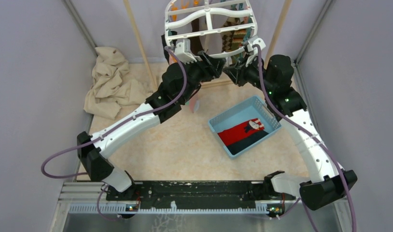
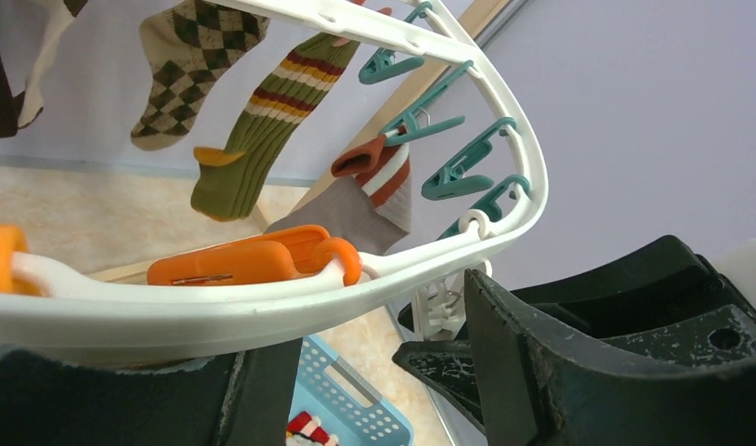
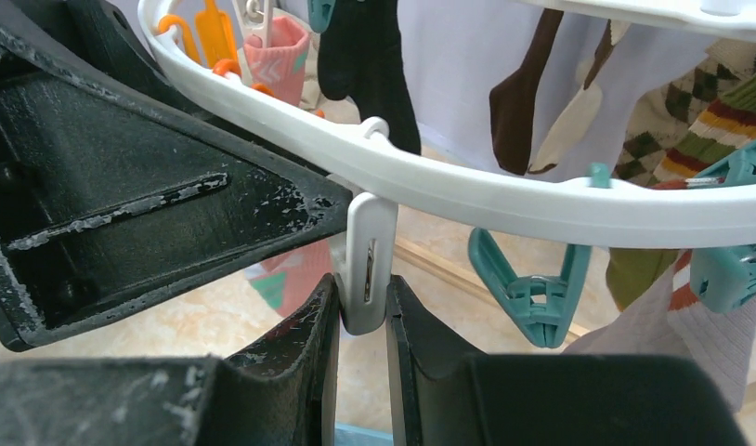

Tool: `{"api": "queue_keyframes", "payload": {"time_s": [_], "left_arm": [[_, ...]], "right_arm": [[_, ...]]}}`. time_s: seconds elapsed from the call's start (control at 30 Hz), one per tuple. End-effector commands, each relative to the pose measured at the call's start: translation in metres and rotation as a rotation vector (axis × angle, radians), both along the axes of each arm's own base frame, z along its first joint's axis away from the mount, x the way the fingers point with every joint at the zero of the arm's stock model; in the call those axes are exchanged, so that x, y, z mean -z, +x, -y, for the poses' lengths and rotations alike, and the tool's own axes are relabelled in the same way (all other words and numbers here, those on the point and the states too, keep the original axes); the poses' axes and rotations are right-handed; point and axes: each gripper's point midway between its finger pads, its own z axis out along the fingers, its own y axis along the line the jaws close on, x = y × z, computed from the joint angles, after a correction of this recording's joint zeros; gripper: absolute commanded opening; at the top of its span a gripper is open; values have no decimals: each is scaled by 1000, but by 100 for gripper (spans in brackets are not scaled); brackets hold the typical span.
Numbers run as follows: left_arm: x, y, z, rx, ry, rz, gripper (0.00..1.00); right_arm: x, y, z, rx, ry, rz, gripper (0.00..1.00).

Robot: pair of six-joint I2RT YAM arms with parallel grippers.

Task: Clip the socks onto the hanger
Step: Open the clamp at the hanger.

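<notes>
Beige table [image 1: 175, 145]; red sock [image 1: 233, 134] diagonal; right tool [image 3: 362, 307] tight on peg [image 3: 370, 246], left tool [image 2: 374, 325] spread.

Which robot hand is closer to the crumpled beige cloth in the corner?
Left. The left hand sits at the rim of the white plastic hanger, just right of the crumpled beige cloth. The right hand pinches a white peg farther right.
</notes>
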Motion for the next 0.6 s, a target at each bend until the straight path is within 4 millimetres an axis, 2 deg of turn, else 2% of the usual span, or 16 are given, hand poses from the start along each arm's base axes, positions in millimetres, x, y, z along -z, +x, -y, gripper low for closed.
{"api": "queue_keyframes", "payload": {"time_s": [0.0,0.33,0.57], "left_arm": [[-21,-5,10,38,-57,8,68],[-38,-16,30,97,-90,28,65],[-40,-20,33,105,-96,31,65]], "right_arm": [[-15,-7,3,13,-21,71,0],[-11,-6,5,45,-50,73,0],[-14,-9,7,59,-50,77,0]]}}
